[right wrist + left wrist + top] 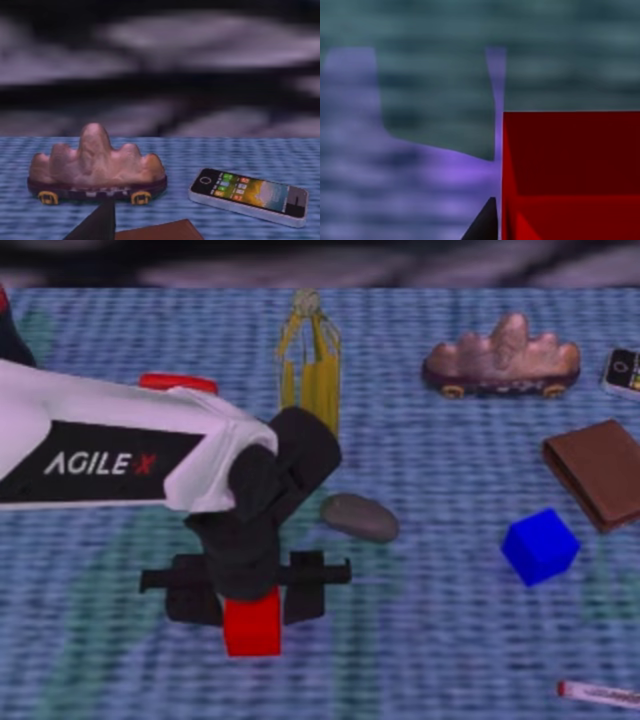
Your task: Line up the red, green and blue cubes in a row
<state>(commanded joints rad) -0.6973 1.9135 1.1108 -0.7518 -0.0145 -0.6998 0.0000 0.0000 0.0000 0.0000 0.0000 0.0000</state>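
Jaws of the left gripper (252, 612) sit on 2 sides of the red cube (252, 621), apparently pinching it, low on the table's (450, 640) left half. Beyond them to the right lies a grey stone (359, 516); the blue cube (540, 546) rests farther right, well apart. No green cube shows. Right arm's jaws: cannot tell.

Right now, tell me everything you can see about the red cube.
The red cube is small and plain, bright red with matte faces and sharp edges. It sits near the table's front edge, left of centre in the top view, directly under the left gripper, which hides its far part. In the left wrist view it fills the lower right beside one dark finger. Whether it rests on the blue woven cloth or is lifted cannot be told.
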